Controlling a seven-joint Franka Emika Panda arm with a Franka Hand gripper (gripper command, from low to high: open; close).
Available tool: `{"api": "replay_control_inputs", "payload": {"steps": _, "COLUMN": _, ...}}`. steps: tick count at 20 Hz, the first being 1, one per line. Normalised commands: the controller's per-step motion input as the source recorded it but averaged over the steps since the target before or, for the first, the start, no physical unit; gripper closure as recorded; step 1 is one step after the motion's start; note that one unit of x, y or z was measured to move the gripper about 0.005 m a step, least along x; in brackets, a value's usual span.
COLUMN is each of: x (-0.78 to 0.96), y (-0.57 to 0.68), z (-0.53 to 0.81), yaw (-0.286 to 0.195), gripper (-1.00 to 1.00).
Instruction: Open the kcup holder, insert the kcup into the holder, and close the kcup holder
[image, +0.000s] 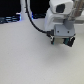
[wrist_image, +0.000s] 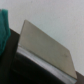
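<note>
Holder position: the kcup holder (wrist_image: 42, 52) sits directly under your tool in the wrist view; in the exterior view only a dark bit shows below the tool (image: 61, 41), at the far right of the table (image: 30, 57).
Long axis: you cannot read it here; one slanted edge shows.
Holder look: black boxy body, flat pale-grey top panel, seemingly shut.
Kcup: not visible to you.
Tool state: fingers point down, gap too blurred to tell.
Beside it: a teal shape (wrist_image: 4, 22) at the frame edge.
Next: you need the front panel.
</note>
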Motion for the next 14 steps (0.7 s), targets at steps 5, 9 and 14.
{"api": "replay_control_inputs", "payload": {"steps": 5, "x": -0.54, "y": 0.53, "z": 0.06, "yaw": 0.091, "gripper": -1.00}}
{"api": "replay_control_inputs", "payload": {"steps": 9, "x": -0.58, "y": 0.52, "z": 0.06, "yaw": 0.091, "gripper": -1.00}}
{"api": "replay_control_inputs", "payload": {"steps": 14, "x": -0.73, "y": 0.44, "z": 0.01, "yaw": 0.082, "gripper": -1.00}}
